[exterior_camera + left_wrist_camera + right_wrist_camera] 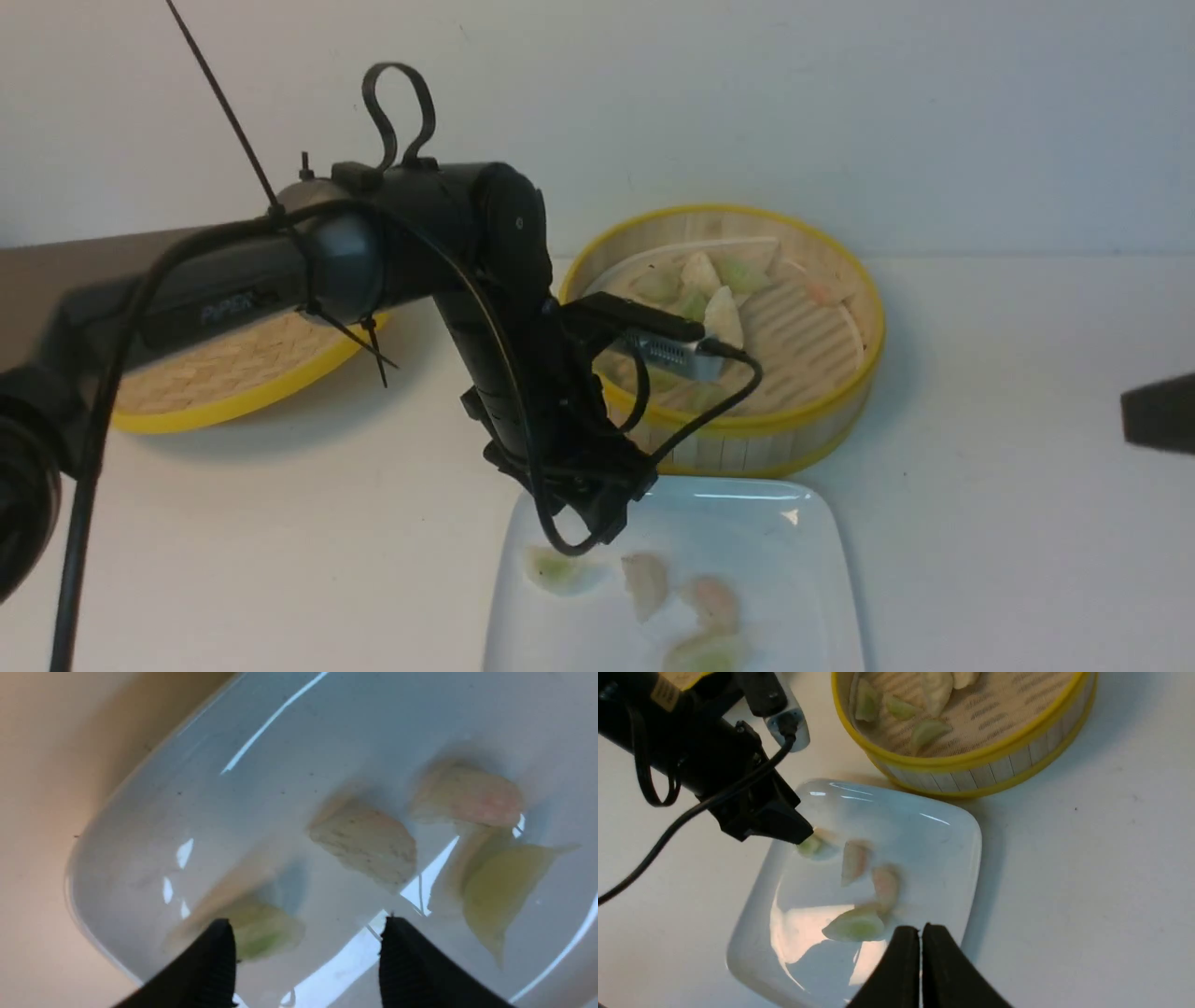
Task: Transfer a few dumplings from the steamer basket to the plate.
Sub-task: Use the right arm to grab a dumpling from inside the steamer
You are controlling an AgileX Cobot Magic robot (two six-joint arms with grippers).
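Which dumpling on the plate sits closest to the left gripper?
The pale green dumpling at the plate's left edge, right by the left gripper; the other three lie farther right.

Four dumplings on one plate, several in one steamer basket.

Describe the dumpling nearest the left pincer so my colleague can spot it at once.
Start at the white square plate near the steamer basket. Of its four, this is the leftmost dumpling, by the open left pincer. It is pale green and lies alone; the other green one touches the pink one.
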